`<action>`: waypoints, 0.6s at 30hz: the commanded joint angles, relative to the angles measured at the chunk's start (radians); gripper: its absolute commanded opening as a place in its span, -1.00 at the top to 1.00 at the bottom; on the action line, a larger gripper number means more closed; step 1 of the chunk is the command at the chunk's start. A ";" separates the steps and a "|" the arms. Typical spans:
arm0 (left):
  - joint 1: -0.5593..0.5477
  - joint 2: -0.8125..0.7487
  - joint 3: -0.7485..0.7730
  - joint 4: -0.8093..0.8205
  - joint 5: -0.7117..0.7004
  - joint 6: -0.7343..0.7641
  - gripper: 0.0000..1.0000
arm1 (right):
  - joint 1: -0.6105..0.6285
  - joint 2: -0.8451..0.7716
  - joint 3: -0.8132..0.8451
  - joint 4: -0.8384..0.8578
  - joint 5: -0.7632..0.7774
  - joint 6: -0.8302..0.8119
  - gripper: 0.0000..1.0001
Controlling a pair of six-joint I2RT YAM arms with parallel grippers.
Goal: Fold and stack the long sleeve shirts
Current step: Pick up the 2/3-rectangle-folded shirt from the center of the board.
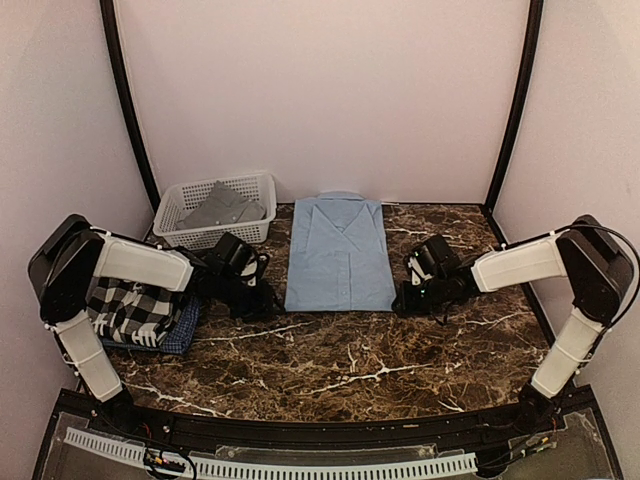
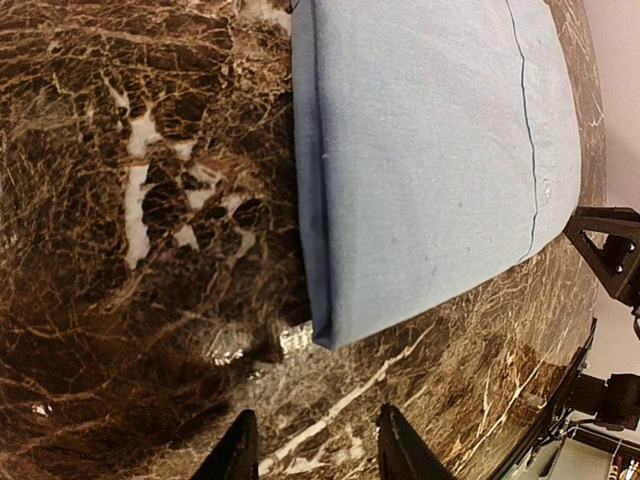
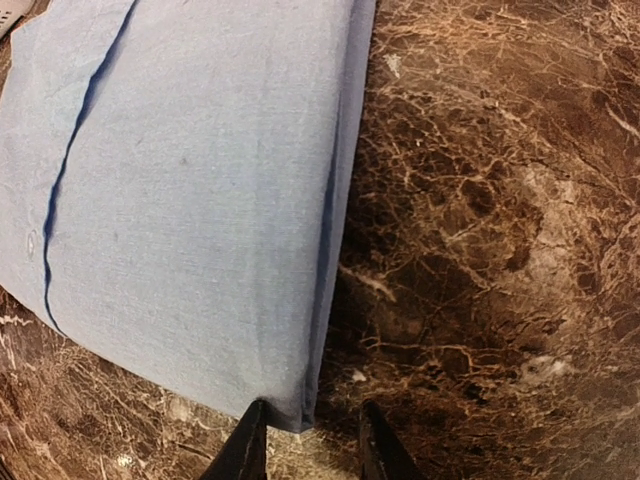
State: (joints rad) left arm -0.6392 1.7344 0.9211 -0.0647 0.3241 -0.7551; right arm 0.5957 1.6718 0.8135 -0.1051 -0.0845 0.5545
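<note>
A light blue long sleeve shirt (image 1: 338,252) lies folded flat in the middle of the marble table, collar at the far end. My left gripper (image 1: 265,298) sits low at its near left corner. In the left wrist view the shirt (image 2: 430,150) ends just ahead of the left gripper (image 2: 318,445), which is open over bare marble. My right gripper (image 1: 407,297) is at the near right corner. In the right wrist view the shirt's (image 3: 190,200) corner reaches between the open fingers of the right gripper (image 3: 312,448), beside the left fingertip (image 3: 248,450), with a gap to the other.
A white lattice basket (image 1: 175,205) at the back left holds a grey shirt (image 1: 222,207). A black-and-white checked shirt (image 1: 130,308) lies on a dark blue one (image 1: 187,335) at the left edge, under the left arm. Walls enclose the marble table (image 1: 330,365).
</note>
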 commanded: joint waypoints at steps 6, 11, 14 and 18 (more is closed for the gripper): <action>-0.015 0.040 0.035 0.011 -0.002 0.010 0.21 | 0.022 0.033 0.021 -0.022 0.009 0.000 0.49; -0.016 0.055 0.045 0.019 -0.010 0.008 0.22 | 0.028 0.037 0.012 0.000 -0.011 0.009 0.50; -0.017 0.071 0.058 0.026 -0.039 0.002 0.22 | 0.030 0.041 0.012 0.006 -0.019 0.011 0.51; -0.016 0.095 0.080 0.038 -0.056 -0.003 0.22 | 0.032 0.041 0.005 0.011 -0.021 0.016 0.52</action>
State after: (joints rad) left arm -0.6510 1.8069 0.9699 -0.0368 0.3019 -0.7559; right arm 0.6144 1.6909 0.8288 -0.0944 -0.0902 0.5594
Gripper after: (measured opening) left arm 0.392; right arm 0.242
